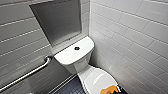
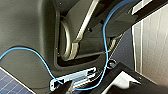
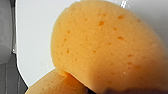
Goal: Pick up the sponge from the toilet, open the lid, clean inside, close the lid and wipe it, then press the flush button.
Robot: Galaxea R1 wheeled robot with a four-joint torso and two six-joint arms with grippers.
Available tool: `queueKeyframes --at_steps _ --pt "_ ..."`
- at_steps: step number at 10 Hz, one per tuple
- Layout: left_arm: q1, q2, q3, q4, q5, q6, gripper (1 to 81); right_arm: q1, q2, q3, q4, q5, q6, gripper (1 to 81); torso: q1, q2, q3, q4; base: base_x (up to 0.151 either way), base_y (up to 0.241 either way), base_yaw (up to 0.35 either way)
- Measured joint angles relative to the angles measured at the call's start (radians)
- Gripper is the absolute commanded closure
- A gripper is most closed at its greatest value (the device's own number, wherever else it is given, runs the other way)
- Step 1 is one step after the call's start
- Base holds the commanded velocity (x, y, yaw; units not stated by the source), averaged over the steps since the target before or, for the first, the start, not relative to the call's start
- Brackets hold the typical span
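sponge (image 1: 110, 89) is at the front of the closed lid (image 1: 96, 78); whether the right jaws clamp it i cannot tell. a shallow hold could let it slide off the glossy lid.

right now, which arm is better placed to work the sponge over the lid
Right. Its wrist camera sits close against the sponge, with the white lid just behind it. The left wrist camera faces the robot's own body and wall tiles, not the toilet.
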Motion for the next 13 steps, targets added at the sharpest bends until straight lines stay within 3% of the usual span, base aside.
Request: queueKeyframes --at_steps 5,9,11,13 --pt "0.0 0.011 -0.009 0.0 -0.003 0.016 1.0 -0.179 -0.134 0.064 0.0 0.131 0.01 81.1 0.0 0.0 0.0 0.0 0.0 0.0 0.0" --pt "0.0 0.011 -0.011 0.0 -0.004 0.024 1.0 -0.364 -0.227 0.087 -0.012 0.068 0.012 81.1 0.0 0.0 0.0 0.0 0.0 0.0 0.0" --pt "-0.001 0.017 -0.011 0.0 -0.003 0.032 1.0 -0.345 -0.276 0.178 -0.023 0.075 0.011 81.1 0.0 0.0 0.0 0.0 0.0 0.0 0.0" --pt "-0.004 0.029 -0.012 0.0 -0.002 0.032 1.0 -0.328 -0.321 0.309 -0.06 0.027 0.01 81.1 0.0 -0.001 0.0 0.0 0.0 0.0 0.0"
